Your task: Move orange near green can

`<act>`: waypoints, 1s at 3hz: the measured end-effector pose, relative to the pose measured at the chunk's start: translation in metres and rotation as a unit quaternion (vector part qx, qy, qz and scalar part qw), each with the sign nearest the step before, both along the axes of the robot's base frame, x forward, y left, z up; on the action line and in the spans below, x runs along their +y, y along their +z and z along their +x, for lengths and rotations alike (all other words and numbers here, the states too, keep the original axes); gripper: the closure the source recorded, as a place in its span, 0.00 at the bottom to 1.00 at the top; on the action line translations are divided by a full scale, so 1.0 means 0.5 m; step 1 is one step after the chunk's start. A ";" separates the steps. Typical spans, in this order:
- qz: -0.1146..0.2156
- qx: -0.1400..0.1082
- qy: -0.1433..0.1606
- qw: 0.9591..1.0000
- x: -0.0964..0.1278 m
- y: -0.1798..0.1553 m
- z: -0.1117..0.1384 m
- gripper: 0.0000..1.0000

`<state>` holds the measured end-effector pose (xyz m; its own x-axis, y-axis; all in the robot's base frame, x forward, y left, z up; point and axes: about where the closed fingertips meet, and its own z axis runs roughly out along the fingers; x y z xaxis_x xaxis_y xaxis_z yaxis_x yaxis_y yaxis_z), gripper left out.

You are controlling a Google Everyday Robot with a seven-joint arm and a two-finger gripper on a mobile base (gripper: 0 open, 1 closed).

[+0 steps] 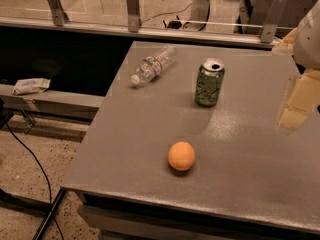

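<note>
Camera view: orange (181, 156) sits on the grey table (125, 149), in front of the green can (209, 83) (toward the camera) and a little to the can's left as seen, well apart from it. Nothing lies between the two. Can stands upright, silver top with the opening showing, pale swirls on green.

Gripper (299, 101) is far to the right of the can, at the picture edge, pale cream, over the right side of the table. Released or clenched: released. The orange is plainly not in it.

Handling, judged from looks: probably light, with a firm skin and slight give, so no real crush risk under a moderate squeeze. Round and smooth means it likely rolls if nudged off-centre, and it may slip out if pinched above or below its widest part. Best hold looks like a top-down approach, closing across the middle, centred. Set it down gently beside the can, or it may roll on or knock the can.

Look of the orange: plain orange colour, ball-shaped, smooth, no stem or mark visible, shorter than the can, dark shadow under it.

Clear plastic bottle (152, 64) lies on its side left of the can, slightly further back, out of the way.
</note>
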<state>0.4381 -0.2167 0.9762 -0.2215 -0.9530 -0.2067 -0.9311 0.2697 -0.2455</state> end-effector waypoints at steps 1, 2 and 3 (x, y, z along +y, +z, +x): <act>0.000 0.000 0.000 1.000 0.000 0.000 0.000 0.00; 0.040 -0.023 -0.020 0.999 -0.004 -0.026 -0.015 0.00; 0.099 -0.054 -0.027 0.993 0.010 -0.078 -0.087 0.00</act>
